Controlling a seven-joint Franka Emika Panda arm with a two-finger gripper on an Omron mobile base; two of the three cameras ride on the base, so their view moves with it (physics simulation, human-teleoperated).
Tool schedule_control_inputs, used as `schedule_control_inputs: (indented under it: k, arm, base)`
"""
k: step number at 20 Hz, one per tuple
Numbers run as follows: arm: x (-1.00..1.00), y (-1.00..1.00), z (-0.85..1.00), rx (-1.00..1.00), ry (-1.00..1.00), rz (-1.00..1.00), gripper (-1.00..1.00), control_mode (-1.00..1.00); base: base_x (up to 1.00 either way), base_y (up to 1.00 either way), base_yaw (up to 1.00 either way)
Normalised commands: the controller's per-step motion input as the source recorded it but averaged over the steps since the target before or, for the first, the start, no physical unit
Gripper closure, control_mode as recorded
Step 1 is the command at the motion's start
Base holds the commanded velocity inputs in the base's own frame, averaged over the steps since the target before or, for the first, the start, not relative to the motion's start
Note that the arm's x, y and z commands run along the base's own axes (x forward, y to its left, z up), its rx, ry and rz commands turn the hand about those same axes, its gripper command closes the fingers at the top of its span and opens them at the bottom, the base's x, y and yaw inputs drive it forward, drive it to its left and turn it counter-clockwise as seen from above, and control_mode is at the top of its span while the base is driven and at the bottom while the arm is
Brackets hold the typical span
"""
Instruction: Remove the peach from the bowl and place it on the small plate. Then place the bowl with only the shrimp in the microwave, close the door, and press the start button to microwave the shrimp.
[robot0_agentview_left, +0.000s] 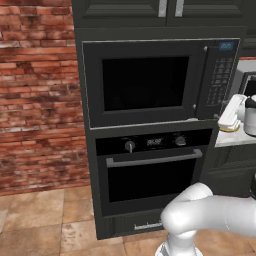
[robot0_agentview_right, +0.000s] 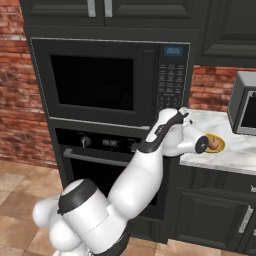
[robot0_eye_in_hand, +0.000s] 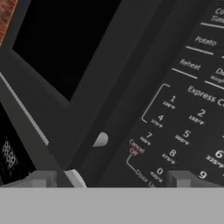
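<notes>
While the microwave (robot0_agentview_right: 112, 82) stands shut at upper left, we see the peach (robot0_agentview_right: 214, 144) on its small plate (robot0_agentview_right: 220, 148) at right, our gripper (robot0_eye_in_hand: 109, 179) spread wide.

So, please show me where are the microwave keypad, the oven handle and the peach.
microwave keypad (robot0_agentview_right: 169, 82), right base view, middle of the button panel.
oven handle (robot0_agentview_left: 154, 159), left base view, middle of the bar.
peach (robot0_agentview_right: 214, 144), right base view, its rounded top.

Microwave keypad (robot0_eye_in_hand: 183, 131) close ahead, closed door (robot0_eye_in_hand: 65, 48) beside it.
</notes>
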Motion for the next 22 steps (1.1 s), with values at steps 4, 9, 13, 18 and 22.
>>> schedule_control_inputs:
  k: [4,9,13,18,22]
  arm:
    - [0.23,-0.12,-0.11,0.00,0.01,0.00,-1.00,-1.00]
    - [0.39,0.00,-0.28,0.00,0.02,0.00,-1.00,-1.00]
    - [0.44,0.00,-0.24,0.00,0.01,0.00,-1.00,-1.00]
    - [0.21,-0.12,-0.04,0.01,0.00,0.00,-1.00,-1.00]
    - [0.08,-0.15,0.00,0.00,0.00,0.00,-1.00,-1.00]
  base:
    - [0.00,0.00,0.00]
    - [0.00,0.00,0.00]
    - [0.00,0.00,0.00]
    - [0.00,0.00,0.00]
    - [0.00,0.00,0.00]
